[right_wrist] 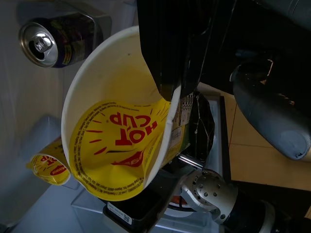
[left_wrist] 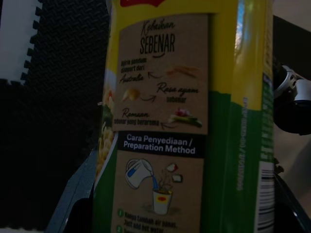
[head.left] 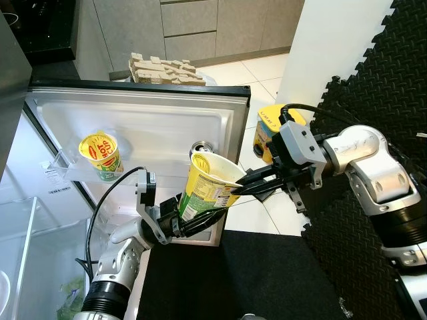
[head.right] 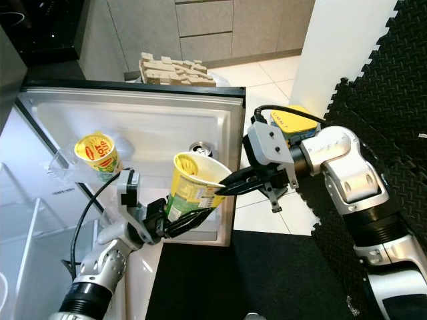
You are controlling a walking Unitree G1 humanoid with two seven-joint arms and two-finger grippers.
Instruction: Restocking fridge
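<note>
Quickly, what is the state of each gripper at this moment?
Left gripper: closed around the body of the noodle cup.
Right gripper: closed on the rim of the same noodle cup.

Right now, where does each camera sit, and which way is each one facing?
Left eye: on the head, looking down at the open fridge door; both arms show, left tool and right tool on the noodle cup.
Right eye: beside it, same scene.
Left wrist: along the left tool, facing the cup's printed side.
Right wrist: along the right tool, pinching the cup's rim; soda can and second cup on the door shelf.
All four views share the held cup.
</note>
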